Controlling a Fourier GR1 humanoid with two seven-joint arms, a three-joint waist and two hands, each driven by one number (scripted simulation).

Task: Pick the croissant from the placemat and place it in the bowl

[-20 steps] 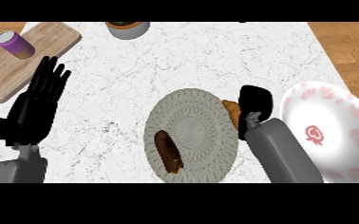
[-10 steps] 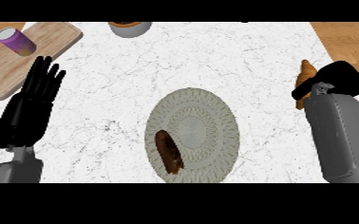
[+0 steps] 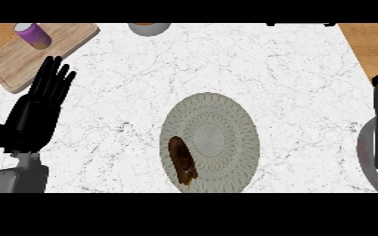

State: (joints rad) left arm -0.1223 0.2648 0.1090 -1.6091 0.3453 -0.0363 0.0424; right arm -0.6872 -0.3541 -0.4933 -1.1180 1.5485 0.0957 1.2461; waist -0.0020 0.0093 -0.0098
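Since the bowl shows only in part, at the right edge, the biggest worry is the long trip: the food would have to be carried right out of the view, and it could slip out on the way or land beside the bowl. A dark brown, long piece of food lies on the round grey placemat, near its lower left edge. It is not the croissant; it looks too dark and straight. Picking it up would put the wrong food in the bowl. It also sits near the rim of the placemat, so a clumsy push could slide it off onto the surface, or drag the placemat along with it.

Over at the left, the left robot hand rests with its fingers straight, close together and pointing up. It holds nothing and touches nothing, and it is well apart from the placemat. Just above it lies a wooden cutting board with a purple can on top, so a wide swing from there could knock the can over.

The right robot hand hardly shows. Only a thin dark strip of it peeks in at the right edge, so I cannot tell what that hand is doing.
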